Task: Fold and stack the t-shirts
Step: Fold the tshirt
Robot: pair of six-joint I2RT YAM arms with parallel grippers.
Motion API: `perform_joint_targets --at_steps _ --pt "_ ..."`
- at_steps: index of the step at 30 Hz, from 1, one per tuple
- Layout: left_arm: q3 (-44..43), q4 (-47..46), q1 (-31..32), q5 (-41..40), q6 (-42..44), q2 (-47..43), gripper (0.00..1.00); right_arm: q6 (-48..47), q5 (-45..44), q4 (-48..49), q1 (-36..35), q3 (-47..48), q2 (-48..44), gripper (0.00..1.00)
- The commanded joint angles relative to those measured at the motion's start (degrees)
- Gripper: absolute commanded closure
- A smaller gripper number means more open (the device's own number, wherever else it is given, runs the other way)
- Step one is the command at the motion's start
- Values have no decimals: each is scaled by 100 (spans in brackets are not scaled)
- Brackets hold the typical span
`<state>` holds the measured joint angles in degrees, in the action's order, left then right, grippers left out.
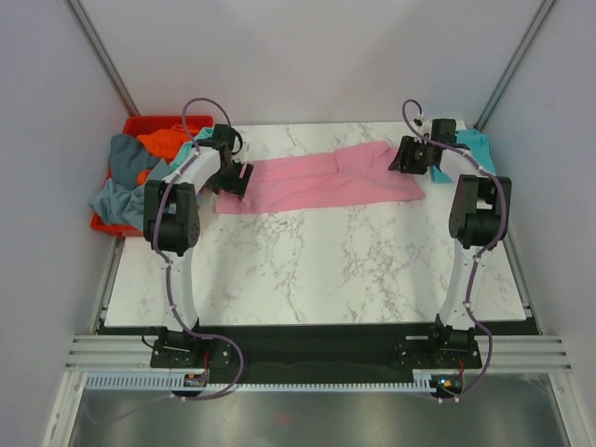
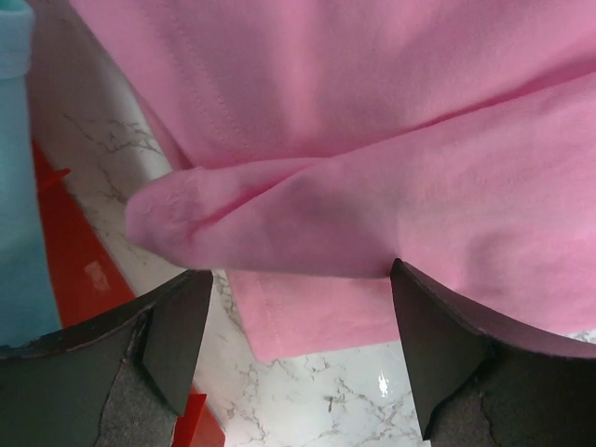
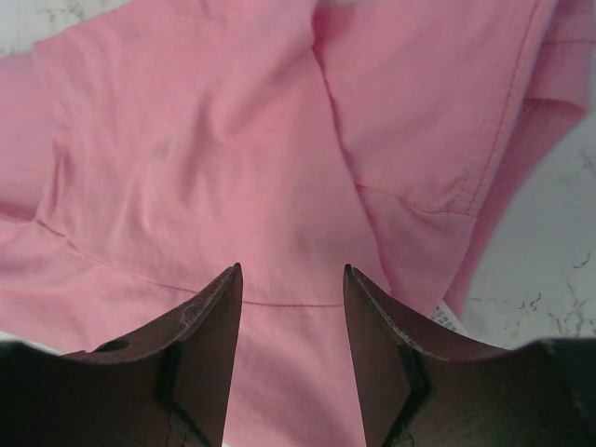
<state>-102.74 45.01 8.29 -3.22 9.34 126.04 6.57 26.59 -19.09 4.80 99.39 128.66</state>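
Pink t-shirt (image 1: 321, 183) lies stretched L-R across far part of marble surface (image 1: 326, 270), left tool (image 1: 237, 179) at its L end w/ jaws wide apart, nothing between, right tool (image 1: 410, 154) over its R end, jaws parted, not pinching cloth; teal t-shirt (image 1: 473, 142) at far-R corner.

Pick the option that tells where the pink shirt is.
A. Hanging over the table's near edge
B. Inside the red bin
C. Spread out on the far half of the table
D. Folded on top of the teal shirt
C: the pink shirt lies stretched flat across the far half of the table, outside the bin.
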Motion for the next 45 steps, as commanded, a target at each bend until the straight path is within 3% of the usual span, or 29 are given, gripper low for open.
perform_joint_targets --at_steps 1,7,14,21,31,34,38,45 --pt "61 7 49 -169 76 114 15 -234 -232 -490 -5 343 317 45" --pt "702 -45 278 -345 41 -18 16 -235 -698 -605 -5 967 905 44" --pt "1562 -45 506 -276 -73 -298 27 -226 -901 -569 -14 1784 1249 43" --pt "2609 86 1024 164 -336 -957 27 -182 -945 -447 -84 2347 1592 42" --pt "3654 86 1833 164 -337 -1581 27 46 -954 -78 -453 2979 1838 38" --pt "3971 -37 2044 287 -697 -1968 25 55 -997 81 -664 3199 1891 38" --pt "3832 112 2088 68 -592 -2477 25 99 -1086 90 -752 3087 1523 37" --pt "2944 710 2071 120 -407 -3102 25 134 -778 -173 -506 2191 30 36"
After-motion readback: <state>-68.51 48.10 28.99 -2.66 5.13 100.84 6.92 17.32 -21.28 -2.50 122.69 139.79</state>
